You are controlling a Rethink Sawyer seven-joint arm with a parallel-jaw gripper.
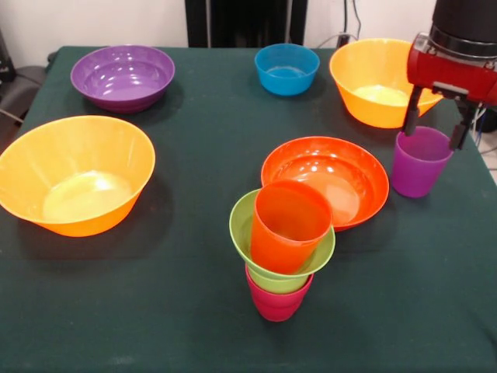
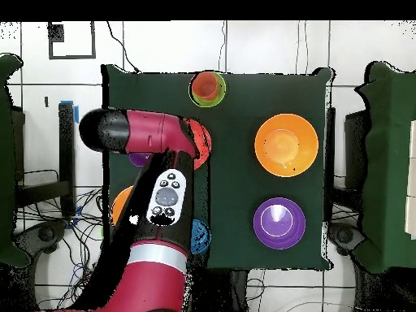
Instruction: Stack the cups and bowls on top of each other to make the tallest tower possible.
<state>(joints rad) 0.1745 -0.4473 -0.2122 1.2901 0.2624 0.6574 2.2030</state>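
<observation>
The tower stands near the table's front: a crimson cup (image 1: 277,301) at the bottom, a wide lime green piece (image 1: 242,227) on it, and an orange-red cup (image 1: 287,224) leaning inside that. From overhead the tower (image 2: 208,88) sits at the table's top edge. A purple cup (image 1: 419,163) stands upright at the right. My gripper (image 1: 436,134) hangs right above it, open, with one finger (image 1: 411,113) over the rim's left part and the other just outside its right side. In the overhead view the arm hides the gripper.
A red-orange bowl (image 1: 326,177) lies between tower and purple cup. Behind the gripper is an orange bowl (image 1: 373,84). A blue bowl (image 1: 286,68) and a purple bowl (image 1: 123,76) sit at the back, and a large orange bowl (image 1: 76,175) at the left.
</observation>
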